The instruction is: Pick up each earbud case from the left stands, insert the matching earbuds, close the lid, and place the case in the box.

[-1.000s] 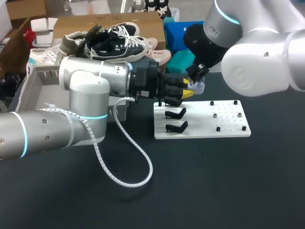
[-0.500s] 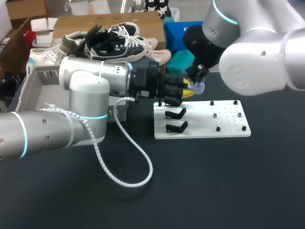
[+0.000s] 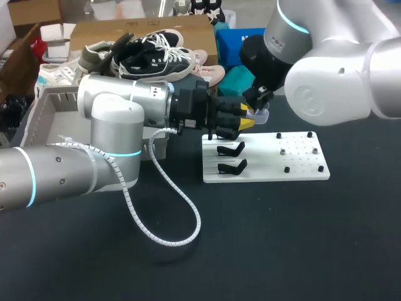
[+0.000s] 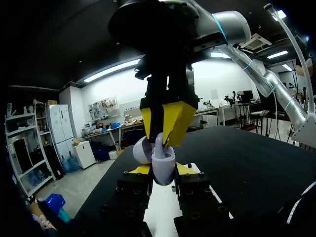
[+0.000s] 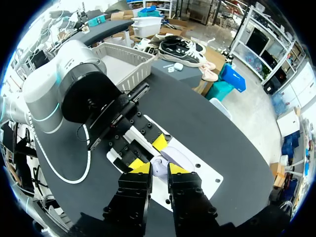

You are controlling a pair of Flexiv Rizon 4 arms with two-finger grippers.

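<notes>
Black table [image 3: 282,238], earbud case [image 4: 163,160] upright in left gripper [image 4: 162,169]

Both arms are made of thick, rounded silver-grey links. The left arm [image 3: 94,144] fills the left of the frame and the right arm [image 3: 338,75] the upper right. Thin cyan light rings [image 3: 125,152] circle the joints. A white spiral-wrapped cable [image 3: 169,200] loops from the left arm's wrist. The left gripper [image 3: 247,118] and right gripper [image 5: 159,169] are black blocks dotted with screw holes [image 5: 129,197], and each ends in two yellow tips.

Top of the earbud case [image 3: 262,116] hidden behind the right hand [image 3: 257,108]
</notes>
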